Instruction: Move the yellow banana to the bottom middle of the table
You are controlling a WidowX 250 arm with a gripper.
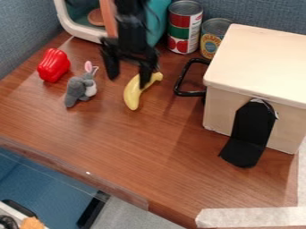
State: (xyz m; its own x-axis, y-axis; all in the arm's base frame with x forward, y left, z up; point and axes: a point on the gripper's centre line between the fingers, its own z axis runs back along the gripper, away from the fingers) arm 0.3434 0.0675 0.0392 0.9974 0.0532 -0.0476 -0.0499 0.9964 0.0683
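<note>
The black gripper (128, 75) hangs from the top edge of the camera view, open, with its two fingers well apart. The yellow banana (133, 95) lies on the brown wooden table (143, 147) in the upper middle. Its stem end points up and to the right. One finger overlaps the banana's upper part in the view and hides a bit of it; the other is up and to the left of the banana. Whether the finger touches the banana, I cannot tell.
Left of the gripper are a grey plush rabbit (78, 91) and a red pepper (53, 65). Two cans (184, 27) stand behind. A beige box (254, 67) with a black handle (182, 80) and black bracket (248, 134) occupies the right. White tape (251, 217) marks the lower right.
</note>
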